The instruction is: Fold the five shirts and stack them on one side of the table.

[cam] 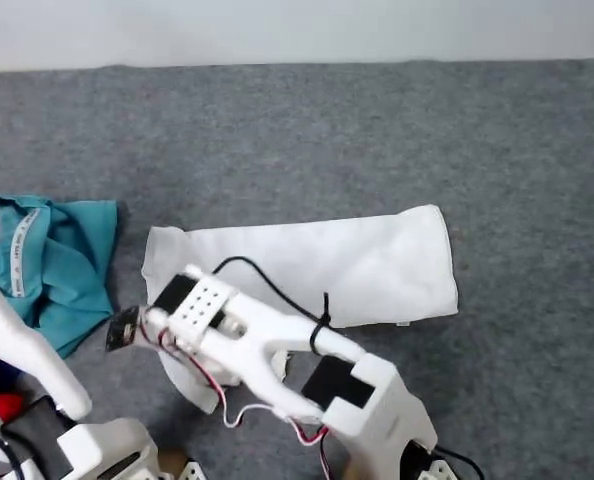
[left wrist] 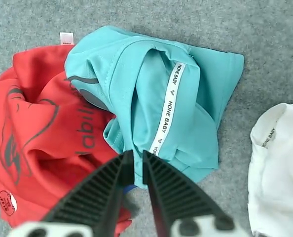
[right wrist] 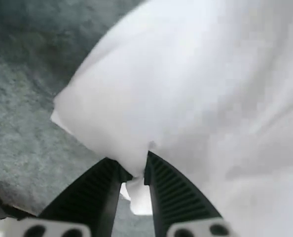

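Over lettered teal shirt [left wrist: 186,98], left claw [left wrist: 137,155] near-closed, empty; right claw [right wrist: 132,165] pinches white shirt [right wrist: 210,98].

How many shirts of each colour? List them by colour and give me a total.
White shirt: 1
Teal shirt: 1
Red shirt: 1
Total: 3; a blue scrap beside the red one is too hidden to count.

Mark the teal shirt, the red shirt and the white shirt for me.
teal shirt [left wrist: 205,84]: left wrist view, on plain cloth beside its lettered strip.
red shirt [left wrist: 33,128]: left wrist view, on its printed front.
white shirt [cam: 367,265]: high view, on the middle of its folded body.
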Robot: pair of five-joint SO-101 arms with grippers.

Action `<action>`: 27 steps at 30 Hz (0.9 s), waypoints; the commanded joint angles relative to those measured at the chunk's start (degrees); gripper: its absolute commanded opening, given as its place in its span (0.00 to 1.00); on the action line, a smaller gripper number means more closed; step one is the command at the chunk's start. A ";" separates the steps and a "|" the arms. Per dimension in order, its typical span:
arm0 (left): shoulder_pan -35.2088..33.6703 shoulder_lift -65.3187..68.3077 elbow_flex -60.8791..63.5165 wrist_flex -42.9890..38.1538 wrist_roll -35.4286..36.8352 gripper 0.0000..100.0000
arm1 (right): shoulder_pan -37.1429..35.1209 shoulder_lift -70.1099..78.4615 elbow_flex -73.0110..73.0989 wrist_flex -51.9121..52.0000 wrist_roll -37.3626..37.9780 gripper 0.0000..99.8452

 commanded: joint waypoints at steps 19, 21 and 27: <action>0.00 -1.93 0.04 1.32 -0.70 0.04 | 11.65 7.78 -26.46 2.07 4.48 0.01; 0.00 -1.93 0.13 1.32 -0.70 0.04 | 12.44 10.33 -29.10 2.95 4.48 0.01; 0.00 -1.93 2.77 1.32 -0.70 0.04 | 14.73 16.31 -38.77 6.90 4.40 0.01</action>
